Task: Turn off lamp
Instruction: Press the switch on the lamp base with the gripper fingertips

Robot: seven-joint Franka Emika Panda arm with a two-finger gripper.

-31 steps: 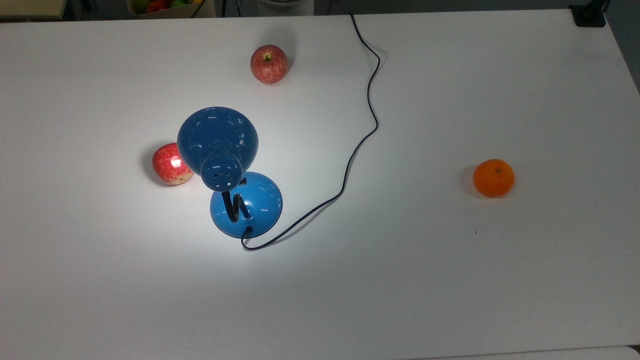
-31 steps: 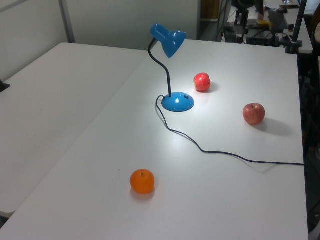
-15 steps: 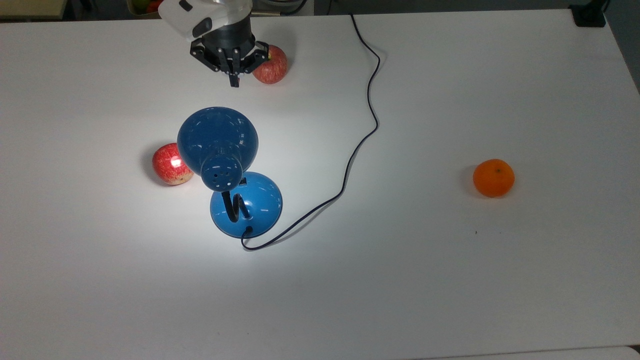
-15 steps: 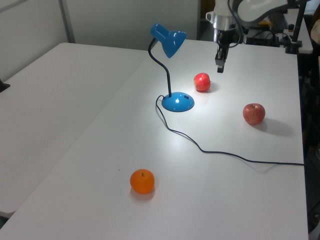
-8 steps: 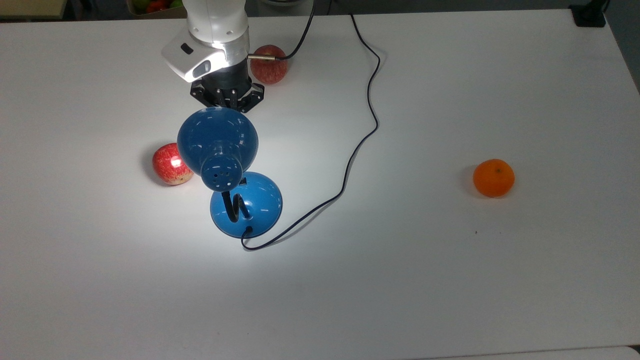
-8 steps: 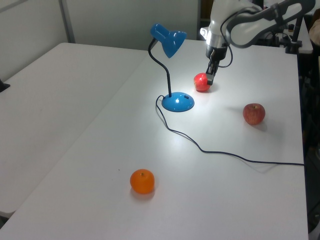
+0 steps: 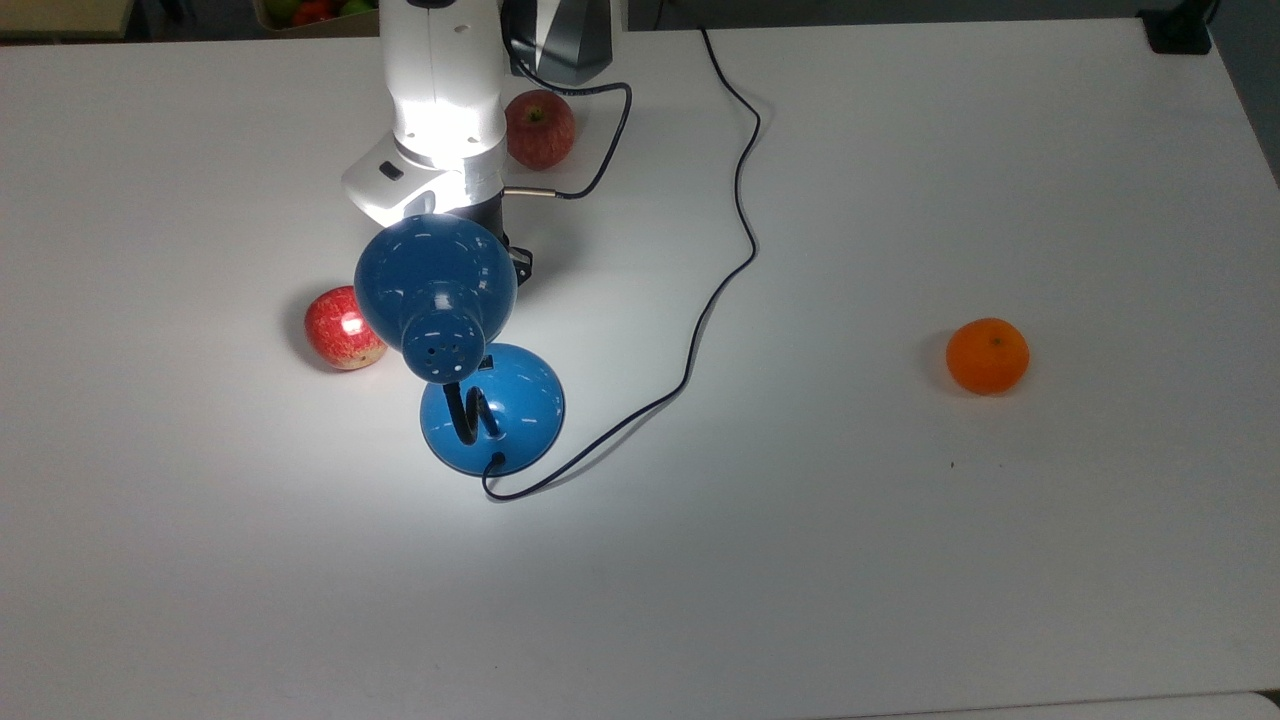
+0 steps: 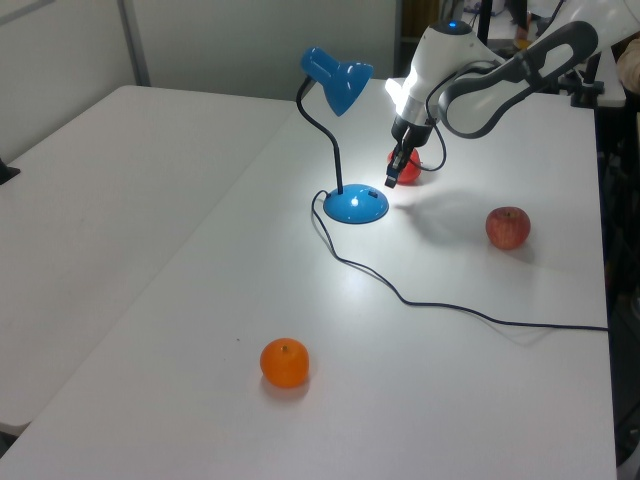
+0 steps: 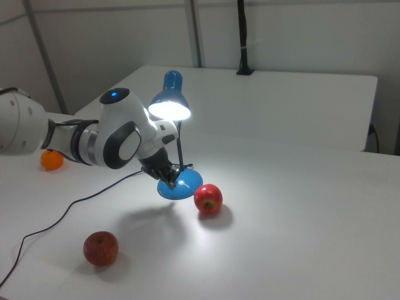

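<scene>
The lamp [image 7: 455, 345] stands on the white surface [image 7: 900, 550], left of centre in the top view, its round blue base [image 8: 356, 204] flat on the surface and its black bendy neck [image 8: 325, 140] rising to the bell-shaped shade [image 9: 170, 105]. The bulb is lit: the right view shows the shade's mouth glowing, and a bright pool of light lies on the surface around the base. A thin black cord [image 7: 735, 230] leaves the base and winds away to the far edge in the top view.

The tool [image 8: 392, 180] hangs just beside the base, on the left view's right of it, with its tip low over the base's edge (whether it touches the base cannot be told). Its fingers look pressed together and pinch nothing. In the top view the white arm [image 7: 440, 90] reaches in from the far edge, and the shade covers the tool's end.

One red apple [image 9: 208, 199] lies close to the base, partly behind the tool in the left view. A second apple [image 8: 508, 227] lies well apart, nearer the arm's side. An orange [image 7: 987, 355] sits far off at the top view's right.
</scene>
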